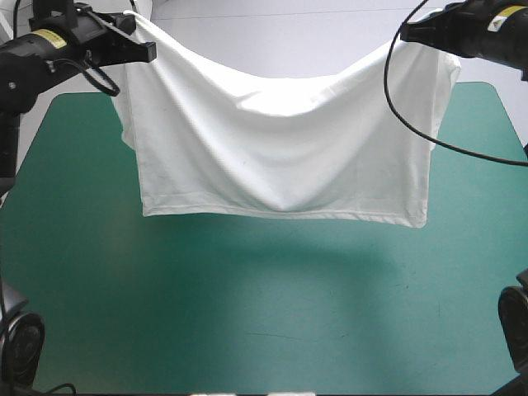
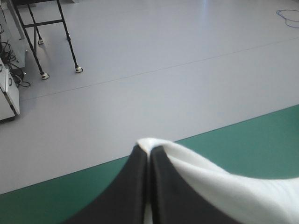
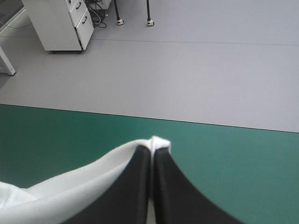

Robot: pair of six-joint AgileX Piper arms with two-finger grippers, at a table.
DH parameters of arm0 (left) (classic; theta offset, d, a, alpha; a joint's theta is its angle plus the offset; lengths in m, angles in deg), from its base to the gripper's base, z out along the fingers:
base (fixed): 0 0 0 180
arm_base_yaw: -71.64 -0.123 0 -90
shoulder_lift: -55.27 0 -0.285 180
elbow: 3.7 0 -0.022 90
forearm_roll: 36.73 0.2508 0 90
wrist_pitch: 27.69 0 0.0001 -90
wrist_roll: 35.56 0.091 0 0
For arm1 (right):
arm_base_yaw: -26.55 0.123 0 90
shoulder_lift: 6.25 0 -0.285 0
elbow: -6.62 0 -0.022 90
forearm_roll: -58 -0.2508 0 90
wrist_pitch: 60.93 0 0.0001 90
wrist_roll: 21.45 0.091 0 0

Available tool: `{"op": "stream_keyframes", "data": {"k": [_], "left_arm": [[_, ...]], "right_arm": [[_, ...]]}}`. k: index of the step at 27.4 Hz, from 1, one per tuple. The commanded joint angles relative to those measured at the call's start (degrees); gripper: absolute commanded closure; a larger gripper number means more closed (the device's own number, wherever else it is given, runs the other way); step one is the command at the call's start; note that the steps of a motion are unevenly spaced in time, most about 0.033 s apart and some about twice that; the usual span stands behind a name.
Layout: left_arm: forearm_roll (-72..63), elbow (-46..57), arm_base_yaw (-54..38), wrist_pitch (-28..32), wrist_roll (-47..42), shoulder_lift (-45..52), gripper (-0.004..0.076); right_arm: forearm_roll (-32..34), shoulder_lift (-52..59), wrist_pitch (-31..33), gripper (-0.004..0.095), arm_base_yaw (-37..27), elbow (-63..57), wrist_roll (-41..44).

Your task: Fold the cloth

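The white T-shirt (image 1: 280, 140) hangs in the air like a curtain between both raised arms, sagging in the middle, its lower hem just above the teal-green table (image 1: 247, 313). My left gripper (image 1: 139, 25) pinches one upper corner at the far left; in the left wrist view the black fingers (image 2: 135, 186) meet with a white fold of T-shirt (image 2: 224, 191) squeezed between them and trailing off to one side. My right gripper (image 1: 412, 33) holds the opposite upper corner; its fingers (image 3: 168, 186) are pressed together on the T-shirt (image 3: 70, 191).
The table's far edge (image 3: 187, 122) runs just beyond both grippers, with grey floor past it. The table's near half lies under and in front of the hanging T-shirt.
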Motion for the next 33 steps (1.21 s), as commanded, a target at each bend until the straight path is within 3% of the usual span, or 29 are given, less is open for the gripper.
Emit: {"op": "stream_keyframes", "data": {"k": [1,7,11,15,19,22,24,27,31,33], "left_arm": [[0.40,-1.42,0.02,12.65,-0.01,-2.54,0.0733],[1.56,-2.32,0.02,24.52,-0.01,-8.06,0.0733],[1.81,-4.26,-0.08,26.50,-0.01,-11.32,0.0733],[1.95,-4.54,-0.08,20.70,-0.01,-14.28,0.0733],[2.94,-4.22,-0.08,7.04,-2.93,-18.12,0.0733],[3.07,-2.39,-0.08,0.45,-5.12,-19.71,0.0733],[3.07,0.22,-0.08,-2.23,-6.32,-19.77,0.0733],[3.78,6.69,-0.08,-5.62,-8.27,-18.36,0.0733],[3.03,28.55,0.02,-1.82,-8.16,-10.20,0.0733],[1.56,36.95,0.02,-3.55,-5.52,-7.27,0.0733]], "right_arm": [[0.70,-2.37,-10.49,0.0927,-0.03,1.26,-0.84],[0.75,-6.64,-21.28,0.0927,-0.03,1.26,-2.26],[0.75,-8.77,-21.38,0.0927,-0.03,1.26,-2.26],[0.61,-11.58,-16.12,0.0927,-0.03,1.26,-1.72],[0.19,-15.37,-5.75,0.0927,-0.03,1.26,0.86],[-1.77,-18.00,2.27,0.0927,-0.03,1.26,0.93],[-3.14,-18.57,2.53,0.0927,-0.03,-0.43,1.47],[-4.01,-17.87,2.53,0.0927,-0.03,-6.40,1.73],[-5.86,-12.95,2.53,0.0927,-0.03,-28.12,2.28],[-6.71,-10.43,2.38,0.0927,-0.03,-37.62,1.80]]}}
